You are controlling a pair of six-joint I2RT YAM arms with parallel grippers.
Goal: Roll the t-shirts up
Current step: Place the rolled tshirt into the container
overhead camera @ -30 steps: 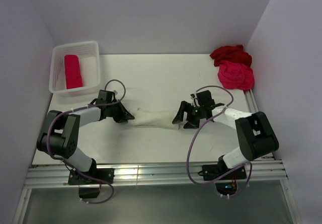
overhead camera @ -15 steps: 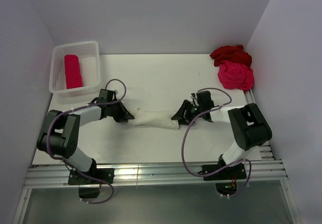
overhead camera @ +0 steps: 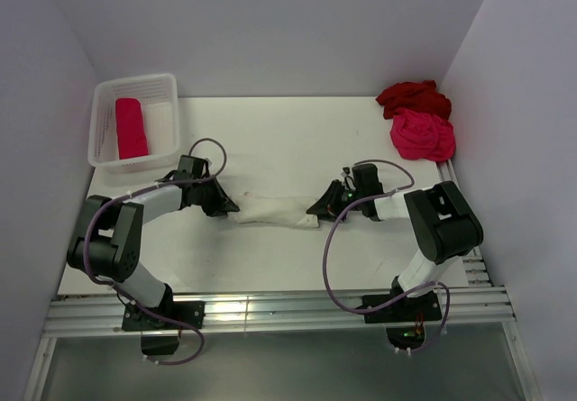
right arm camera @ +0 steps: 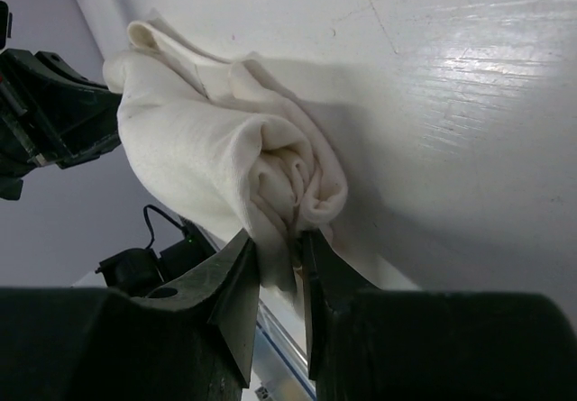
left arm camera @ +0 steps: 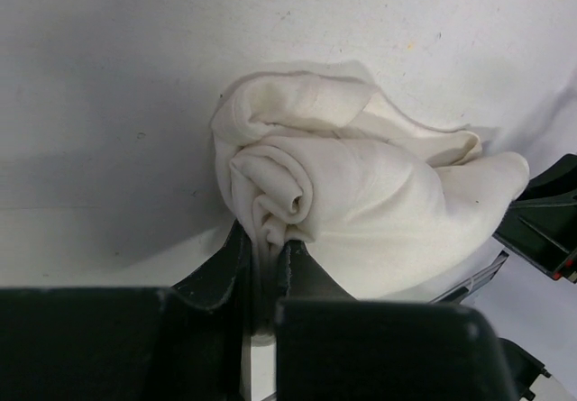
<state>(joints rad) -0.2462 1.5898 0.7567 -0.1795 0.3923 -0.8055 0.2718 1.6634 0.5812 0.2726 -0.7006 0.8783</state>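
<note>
Cream-white t-shirt pinched endwise: left hand, right hand (table edges distant).

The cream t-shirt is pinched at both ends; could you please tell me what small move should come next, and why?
Probably lift both ends together, level, just off the table. The cream t-shirt lies as a finished roll, with the left gripper and right gripper each shut on one end. A red roll already sits in the basket, so carrying likely follows.

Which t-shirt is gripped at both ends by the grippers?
The cream-white t-shirt, mid-table, pinched by the left gripper and right gripper. The red roll lies in the basket; the dark red t-shirt and hot pink t-shirt lie far right.
</note>
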